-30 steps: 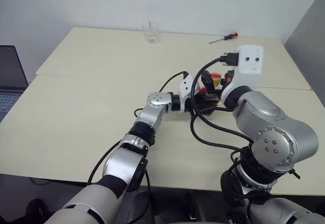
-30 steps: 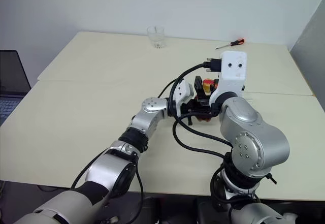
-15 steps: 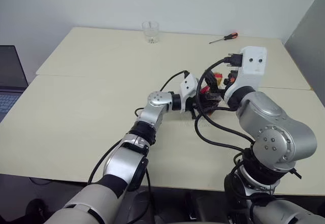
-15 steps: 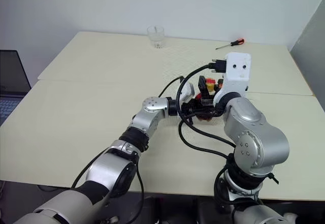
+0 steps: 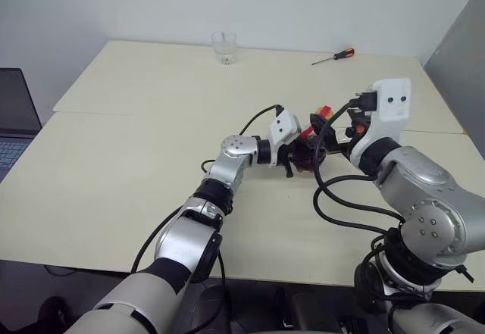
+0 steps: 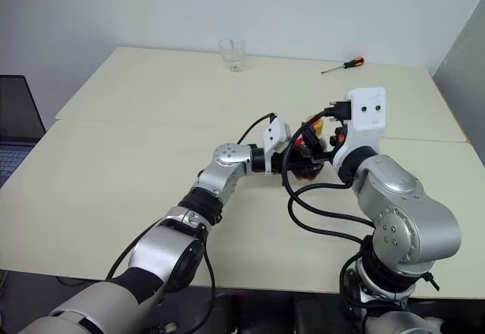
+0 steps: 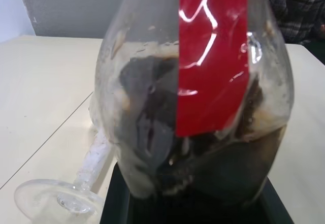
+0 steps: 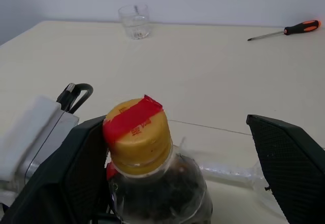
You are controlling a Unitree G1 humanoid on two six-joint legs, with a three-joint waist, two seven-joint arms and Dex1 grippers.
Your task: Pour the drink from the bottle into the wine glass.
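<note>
The bottle [image 5: 307, 152] stands at mid-table with my left gripper [image 5: 297, 154] shut on its bulbous base. Dark drink [image 7: 223, 168] fills its lower part beneath a red label strip [image 7: 210, 61]. Its yellow cap [image 8: 134, 132], with red tape across the top, is on. My right gripper [image 8: 175, 125] is open at cap height, and the cap sits close to one finger [image 8: 76, 168]. Of the wine glass, the foot [image 7: 53, 201] and a slanting stem [image 7: 96, 155] show just behind the bottle. Its bowl is hidden.
A short clear tumbler [image 5: 224, 47] stands at the table's far edge, with a red-handled screwdriver [image 5: 334, 57] to its right. A laptop [image 5: 11, 114] sits off the table's left side. A seam [image 5: 136, 114] runs across the tabletop.
My right arm has shifted to the right, so the bottle's cap now shows more plainly from above. The left gripper and the bottle have stayed put.
</note>
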